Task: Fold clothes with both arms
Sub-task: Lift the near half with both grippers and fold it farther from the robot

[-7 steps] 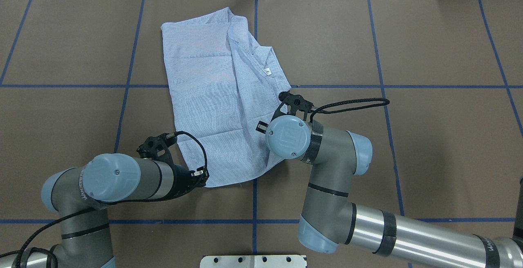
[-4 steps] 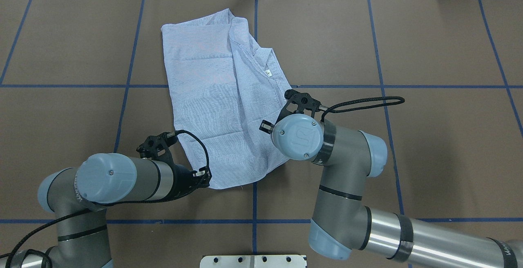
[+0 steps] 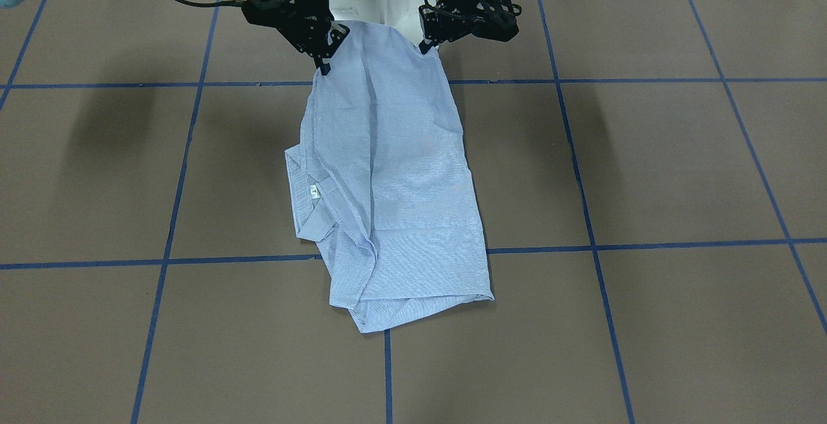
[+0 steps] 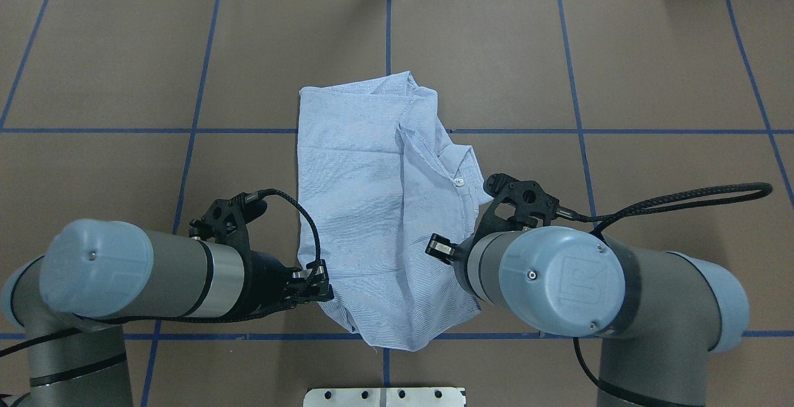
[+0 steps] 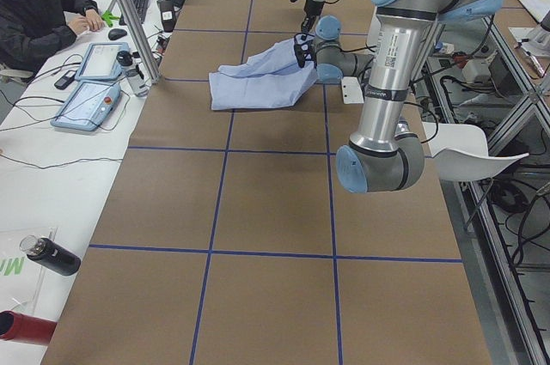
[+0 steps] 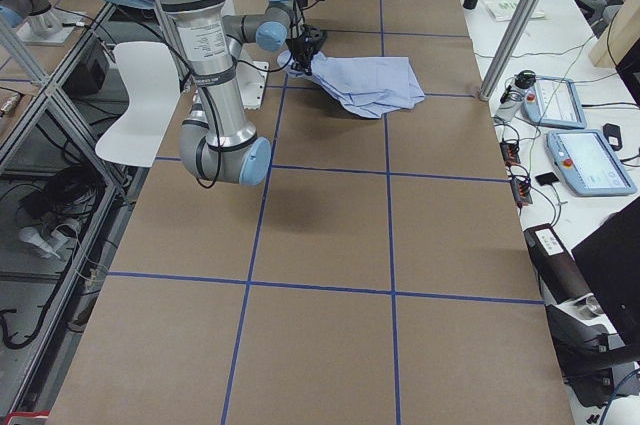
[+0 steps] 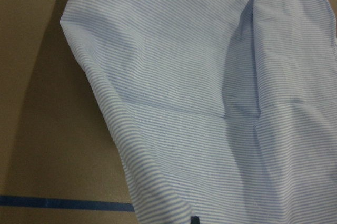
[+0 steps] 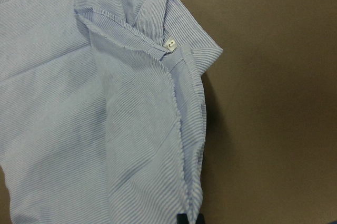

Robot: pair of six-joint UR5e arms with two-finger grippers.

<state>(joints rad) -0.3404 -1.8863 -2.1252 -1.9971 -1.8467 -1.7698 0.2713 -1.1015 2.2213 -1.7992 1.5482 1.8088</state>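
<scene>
Both the left arm (image 4: 124, 270) and the right arm (image 4: 589, 283) have drawn back toward the robot's base since the earlier frames, dragging the shirt (image 4: 372, 208) nearer across the brown worktop (image 4: 620, 53). The left fingers (image 3: 424, 45) and right fingers (image 3: 325, 65) each pinch a corner of the shirt's near edge, holding that edge lifted. The rest lies on the worktop near its middle, with the collar label (image 4: 459, 182) facing up on the robot's right side.
</scene>
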